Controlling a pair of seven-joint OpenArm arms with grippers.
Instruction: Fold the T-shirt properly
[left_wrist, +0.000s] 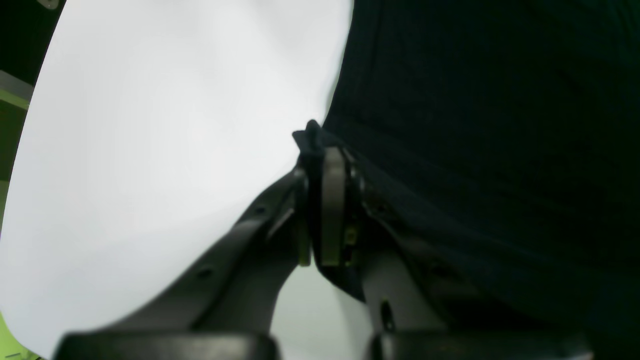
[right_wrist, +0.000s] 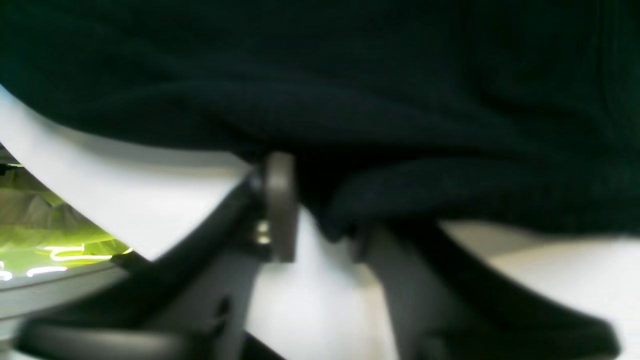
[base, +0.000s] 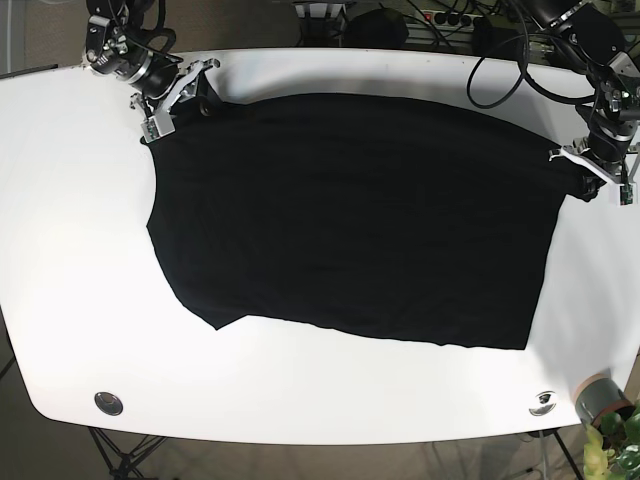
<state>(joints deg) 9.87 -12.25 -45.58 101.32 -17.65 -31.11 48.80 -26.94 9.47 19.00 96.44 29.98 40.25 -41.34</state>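
Observation:
A black T-shirt lies spread flat on the white table. My left gripper is shut on the shirt's edge, with a bit of black cloth poking out above the pads. In the base view it sits at the shirt's right edge. My right gripper is open, with a fold of the shirt hanging down between its spread fingers. In the base view it is at the shirt's far left corner.
Two round metal discs sit in the table near its front edge. A potted plant stands off the front right corner. Cables run along the back edge. Green floor shows past the table's edge.

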